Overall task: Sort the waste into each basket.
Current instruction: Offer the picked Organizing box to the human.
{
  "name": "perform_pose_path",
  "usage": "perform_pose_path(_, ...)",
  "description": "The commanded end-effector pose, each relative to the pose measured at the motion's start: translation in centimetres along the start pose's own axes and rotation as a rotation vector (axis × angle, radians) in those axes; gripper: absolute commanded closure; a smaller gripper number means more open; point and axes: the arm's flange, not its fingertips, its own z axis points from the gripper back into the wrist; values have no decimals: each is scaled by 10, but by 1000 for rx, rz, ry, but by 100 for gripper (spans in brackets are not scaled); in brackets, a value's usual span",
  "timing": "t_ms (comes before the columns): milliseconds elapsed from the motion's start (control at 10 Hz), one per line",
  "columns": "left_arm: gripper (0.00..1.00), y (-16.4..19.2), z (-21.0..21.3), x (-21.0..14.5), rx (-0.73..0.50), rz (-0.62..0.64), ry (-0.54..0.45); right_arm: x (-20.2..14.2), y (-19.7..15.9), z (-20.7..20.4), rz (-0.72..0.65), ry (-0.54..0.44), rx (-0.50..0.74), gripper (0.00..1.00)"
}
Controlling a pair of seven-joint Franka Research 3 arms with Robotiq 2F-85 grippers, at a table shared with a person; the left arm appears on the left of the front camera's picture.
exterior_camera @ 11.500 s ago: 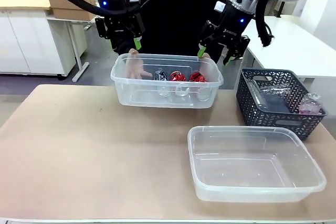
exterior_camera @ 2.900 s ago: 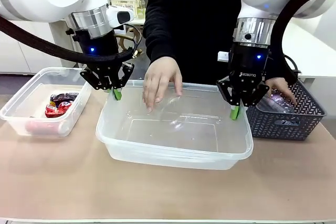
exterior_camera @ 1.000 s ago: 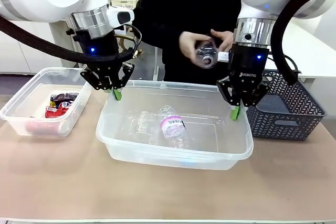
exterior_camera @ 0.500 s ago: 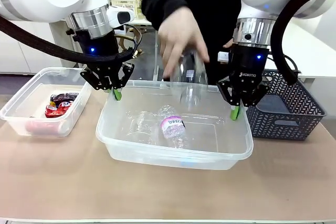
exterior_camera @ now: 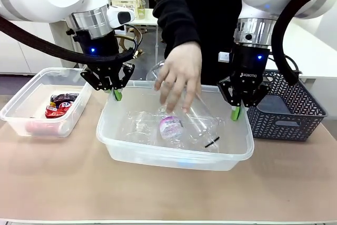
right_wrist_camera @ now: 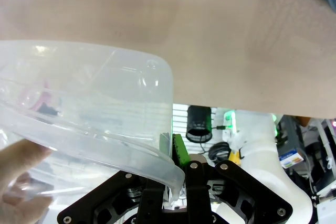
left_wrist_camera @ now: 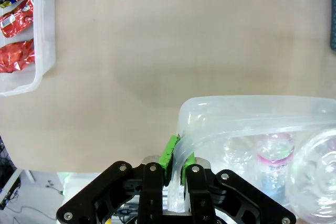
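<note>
The left wrist view shows the left tool (left_wrist_camera: pixel 176 167) clenched on the rolled rim of the big tub (left_wrist_camera: pixel 247 109), green pads (left_wrist_camera: pixel 170 151) pinching the clear plastic; the front view only shows that tool (exterior_camera: pixel 117 94) at the tub's far left corner. The right wrist view shows the right tool (right_wrist_camera: pixel 173 163) clamped on the rim at the opposite corner (right_wrist_camera: pixel 157 85), with a fingertip of the person's hand (right_wrist_camera: pixel 18 156) blurred through the wall.

The front view shows the hand (exterior_camera: pixel 180 77) between the 2 tools, laying a clear bottle (exterior_camera: pixel 197 117) into the tub (exterior_camera: pixel 174 154) beside a pink-labelled bottle (exterior_camera: pixel 169 127). Well left of the left tool stands the small tub (exterior_camera: pixel 21 111) with red-and-black cans (exterior_camera: pixel 59 104); just right of the right tool, a dark lattice basket (exterior_camera: pixel 289 114).

The bench (exterior_camera: pixel 158 193) is matte tan; white cabinets (exterior_camera: pixel 18 40) stand behind.
</note>
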Motion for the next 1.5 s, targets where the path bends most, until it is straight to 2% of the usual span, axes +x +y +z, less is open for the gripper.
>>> perform_pose_path(0, 100, 0, 5, 2, -4, 26, -21, -5, 2, 2, 19, 15, -3, 100)
perform_pose_path(1400, 100, 0, 5, 2, -4, 26, -21, -5, 2, 2, 19, 15, -3, 100)
